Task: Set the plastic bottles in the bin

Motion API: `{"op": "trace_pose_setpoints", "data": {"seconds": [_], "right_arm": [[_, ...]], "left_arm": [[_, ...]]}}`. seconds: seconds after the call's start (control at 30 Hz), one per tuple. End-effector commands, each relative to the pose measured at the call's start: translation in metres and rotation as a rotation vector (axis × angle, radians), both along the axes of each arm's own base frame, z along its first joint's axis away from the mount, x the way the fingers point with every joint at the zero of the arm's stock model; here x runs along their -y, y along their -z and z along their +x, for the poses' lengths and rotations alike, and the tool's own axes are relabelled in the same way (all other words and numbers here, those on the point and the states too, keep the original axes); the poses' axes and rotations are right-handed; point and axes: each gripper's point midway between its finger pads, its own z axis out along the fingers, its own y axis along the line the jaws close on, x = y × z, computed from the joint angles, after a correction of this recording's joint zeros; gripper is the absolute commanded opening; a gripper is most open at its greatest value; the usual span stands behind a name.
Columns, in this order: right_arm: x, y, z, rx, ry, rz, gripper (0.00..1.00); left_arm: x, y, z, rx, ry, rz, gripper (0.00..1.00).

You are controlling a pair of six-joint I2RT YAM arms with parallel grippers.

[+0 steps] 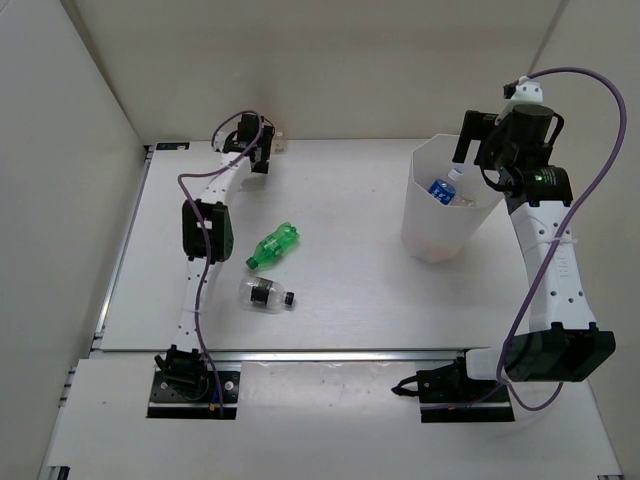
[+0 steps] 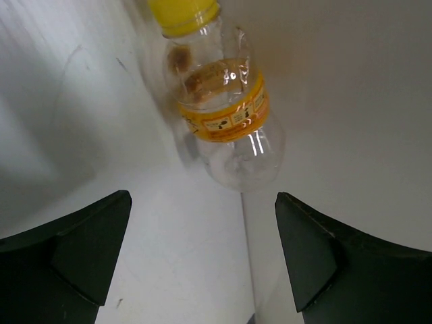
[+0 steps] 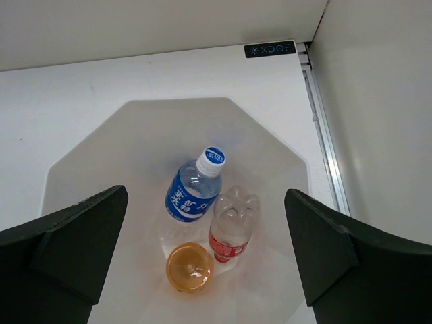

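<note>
white tabletop [image 1: 350, 300]: pale boards close it in on the far side and both flanks; the two arm bases sit at the near edge.
bin [image 1: 425, 220]: upright on the far right of the tabletop, octagonal rim open upward.
inside the bin: blue bottle [image 3: 192, 194] with a white cap, clear bottle with red label [image 3: 231, 233] just beside it, orange bottle [image 3: 190, 267] seen end-on close to both; all three lie at the bottom.
green bottle [image 1: 274, 246]: on its side left of centre, well apart from the bin.
clear bottle with black label [image 1: 266, 294]: on its side nearer the bases than the green bottle, close to it but not touching.
yellow-capped bottle [image 2: 223, 115]: clear with an orange label, lying at the far left by the back wall, cap pointing away from the left wrist camera.
left gripper [image 2: 202, 197]: fingers spread wide, the yellow-capped bottle ahead of them and untouched.
right gripper [image 3: 206, 202]: over the bin mouth, fingers spread wide, nothing between them.
</note>
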Motion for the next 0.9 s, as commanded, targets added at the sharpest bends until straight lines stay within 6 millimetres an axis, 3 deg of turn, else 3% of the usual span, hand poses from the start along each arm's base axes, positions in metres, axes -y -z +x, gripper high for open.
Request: {"op": "trace_pose_setpoints", "data": {"seconds": [0.0, 0.07, 0.23, 0.33, 0.53, 0.67, 0.77, 0.87], "right_arm": [[0.009, -0.020, -0.008, 0.049, 0.037, -0.013, 0.99], [0.011, -0.016, -0.009, 0.022, 0.049, -0.011, 1.00], [0.022, -0.018, -0.022, -0.008, 0.118, -0.043, 0.99], [0.027, -0.017, -0.029, -0.022, 0.147, -0.046, 0.99], [0.029, -0.012, -0.038, -0.045, 0.182, -0.032, 0.99], [0.033, -0.014, -0.046, -0.057, 0.219, -0.029, 0.99], [0.034, -0.018, -0.053, -0.052, 0.231, -0.011, 0.99], [0.034, -0.022, -0.057, -0.026, 0.241, 0.003, 0.99]], "left_arm": [[-0.006, -0.023, 0.018, 0.097, -0.132, -0.100, 0.98], [-0.008, -0.007, 0.019, 0.077, -0.181, -0.131, 0.99], [-0.012, -0.003, 0.034, 0.161, -0.243, -0.171, 0.98], [-0.024, 0.009, 0.045, 0.193, -0.263, -0.178, 0.99], [-0.018, 0.042, 0.051, 0.202, -0.283, -0.228, 0.96], [-0.017, 0.027, 0.066, 0.337, -0.292, -0.216, 0.90], [-0.026, 0.030, 0.067, 0.353, -0.308, -0.190, 0.84], [-0.032, 0.035, 0.071, 0.359, -0.281, -0.199, 0.68]]}}
